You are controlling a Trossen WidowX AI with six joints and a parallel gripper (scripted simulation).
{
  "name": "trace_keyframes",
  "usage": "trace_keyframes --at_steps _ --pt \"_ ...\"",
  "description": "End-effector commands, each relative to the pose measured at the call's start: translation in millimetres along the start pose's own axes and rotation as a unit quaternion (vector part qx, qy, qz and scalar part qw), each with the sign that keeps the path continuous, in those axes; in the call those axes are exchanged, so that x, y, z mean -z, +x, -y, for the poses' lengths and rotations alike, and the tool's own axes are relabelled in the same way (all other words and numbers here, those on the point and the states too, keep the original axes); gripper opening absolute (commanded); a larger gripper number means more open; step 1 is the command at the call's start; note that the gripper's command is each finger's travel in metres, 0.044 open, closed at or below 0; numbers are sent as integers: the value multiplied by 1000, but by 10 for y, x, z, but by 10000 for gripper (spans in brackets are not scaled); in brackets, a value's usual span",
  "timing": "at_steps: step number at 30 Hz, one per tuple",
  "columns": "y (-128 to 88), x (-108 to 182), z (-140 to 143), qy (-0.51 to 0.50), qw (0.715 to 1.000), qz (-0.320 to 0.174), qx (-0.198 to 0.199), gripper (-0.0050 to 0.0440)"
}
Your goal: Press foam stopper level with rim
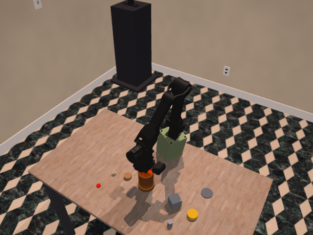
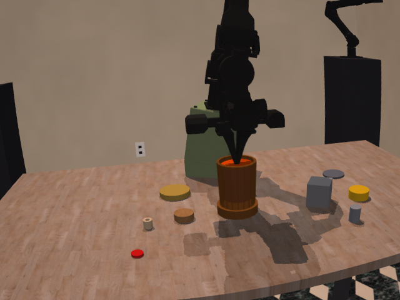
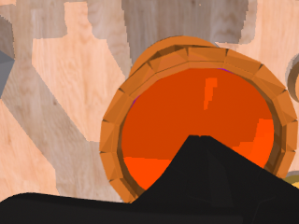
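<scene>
A brown ribbed jar (image 2: pixel 236 187) stands upright near the middle of the table; it also shows in the top view (image 1: pixel 145 180). An orange foam stopper (image 3: pixel 200 121) fills its mouth and sits a little below the rim (image 2: pixel 236 159). My gripper (image 2: pixel 236 160) is shut, points straight down, and its tips touch the stopper's top inside the jar mouth. In the wrist view the black fingers (image 3: pixel 201 149) cover the near part of the stopper.
Left of the jar lie a yellow disc (image 2: pixel 174 192), a brown disc (image 2: pixel 184 215), a small beige spool (image 2: pixel 147 223) and a red button (image 2: pixel 137 254). To the right are a grey cube (image 2: pixel 319 191), grey disc (image 2: pixel 333 173), yellow puck (image 2: pixel 358 192) and small grey cylinder (image 2: pixel 354 213). The green arm base (image 2: pixel 202 145) stands behind the jar.
</scene>
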State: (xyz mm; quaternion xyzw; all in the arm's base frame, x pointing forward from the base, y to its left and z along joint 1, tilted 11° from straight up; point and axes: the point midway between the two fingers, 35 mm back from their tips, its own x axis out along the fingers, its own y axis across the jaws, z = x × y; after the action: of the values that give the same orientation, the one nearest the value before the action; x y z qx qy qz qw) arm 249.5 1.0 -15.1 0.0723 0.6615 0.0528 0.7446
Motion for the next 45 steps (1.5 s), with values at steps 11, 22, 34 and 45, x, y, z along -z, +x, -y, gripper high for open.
trace_keyframes --at_steps 11,22,34,45 --pt "50 67 -5 2 1000 -12 0 0" --pt "52 68 -5 2 1000 -12 0 0" --pt "29 29 -3 1 1000 -9 0 0" --pt "-65 -25 0 2 1000 -11 0 0"
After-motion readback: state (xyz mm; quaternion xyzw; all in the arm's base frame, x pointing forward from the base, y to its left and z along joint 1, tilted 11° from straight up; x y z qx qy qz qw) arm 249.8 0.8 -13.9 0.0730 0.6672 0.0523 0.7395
